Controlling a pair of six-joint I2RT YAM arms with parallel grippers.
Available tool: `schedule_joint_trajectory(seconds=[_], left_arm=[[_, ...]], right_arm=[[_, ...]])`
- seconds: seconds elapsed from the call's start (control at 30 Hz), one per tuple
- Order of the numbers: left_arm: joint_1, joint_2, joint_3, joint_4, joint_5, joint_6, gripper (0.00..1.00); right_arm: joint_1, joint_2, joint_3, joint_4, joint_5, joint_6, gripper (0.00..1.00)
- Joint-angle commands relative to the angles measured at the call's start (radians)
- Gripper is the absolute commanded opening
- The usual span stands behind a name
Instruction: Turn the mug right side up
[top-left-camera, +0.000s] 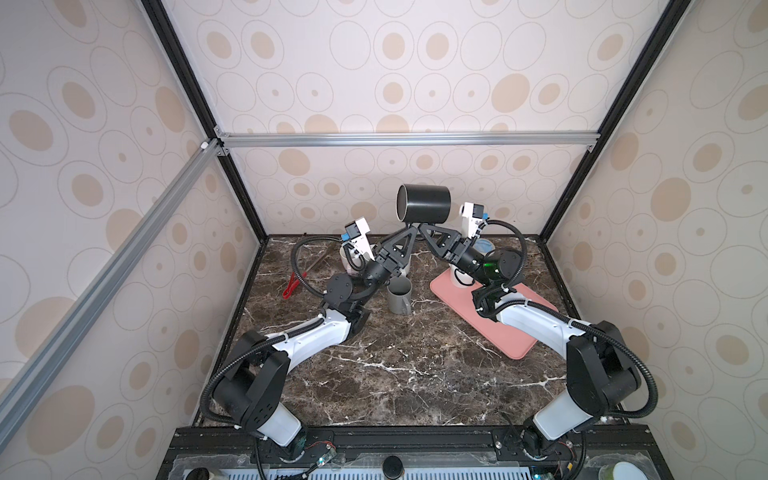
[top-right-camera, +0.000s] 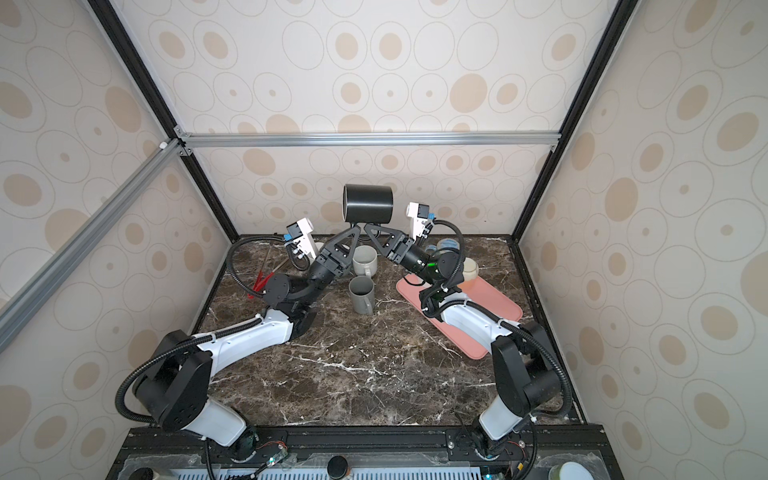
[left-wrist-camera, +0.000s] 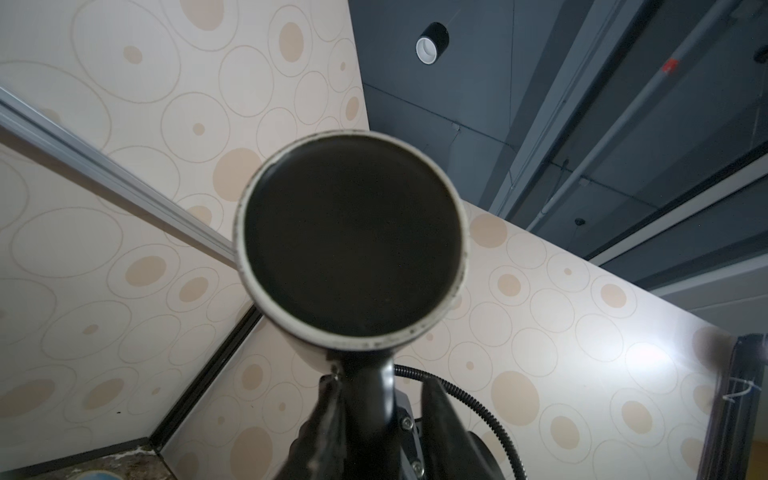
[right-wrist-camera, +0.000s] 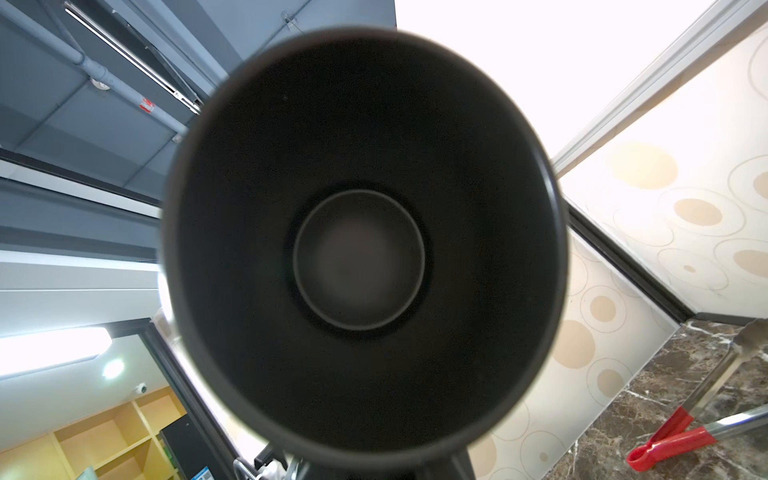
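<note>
While the right gripper (top-left-camera: 423, 229) pinches the handle beneath the black mug (top-left-camera: 428, 203), we see the left gripper (top-left-camera: 409, 230) just beside it with its jaws parted. In the left wrist view, one of its fingers (left-wrist-camera: 324, 424) lies against the handle and the other stands clear. We find the mug aloft on its side over the far middle of the table (top-left-camera: 395, 374), handle down, base toward the left arm and mouth toward the right. Below it, a grey mug (top-left-camera: 400, 295) stands upright near the table's middle. A pink tray (top-left-camera: 465, 316) lies toward the right edge, and red-handled tongs (top-left-camera: 293, 284) lie by the left edge.
</note>
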Motion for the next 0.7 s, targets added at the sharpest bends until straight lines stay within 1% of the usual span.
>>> schedule_joint_trajectory(seconds=[0.0,0.03,0.17,0.3,0.37,0.43,0.5,0.57,0.67], left_arm=[[0.019,-0.065,-0.001,-0.066,0.056,0.082,0.53],[0.025,-0.079,-0.010,-0.082,0.062,0.093,0.57],[0.062,-0.154,-0.094,-0.111,0.058,0.119,0.63],[0.081,-0.233,-0.160,-0.174,0.034,0.167,0.65],[0.086,-0.279,-0.186,-0.227,0.023,0.213,0.65],[0.088,-0.332,-0.209,-0.320,-0.008,0.271,0.65],[0.090,-0.395,-0.233,-0.423,-0.055,0.331,0.65],[0.092,-0.465,-0.258,-0.547,-0.126,0.390,0.65],[0.094,-0.572,-0.299,-0.746,-0.245,0.460,0.66]], right_arm=[[-0.005,-0.017,0.054,0.053,0.080,-0.022,0.00],[-0.002,-0.018,0.060,0.041,0.084,-0.033,0.00],[0.009,-0.012,0.082,0.004,0.084,-0.078,0.00],[0.023,0.014,0.088,-0.002,0.110,-0.079,0.00],[0.029,0.027,0.091,-0.023,0.124,-0.084,0.00],[0.041,0.030,0.096,-0.093,0.124,-0.115,0.00],[0.059,0.026,0.100,-0.189,0.123,-0.172,0.00],[0.085,0.023,0.111,-0.310,0.129,-0.242,0.00],[0.127,0.033,0.118,-0.405,0.143,-0.323,0.00]])
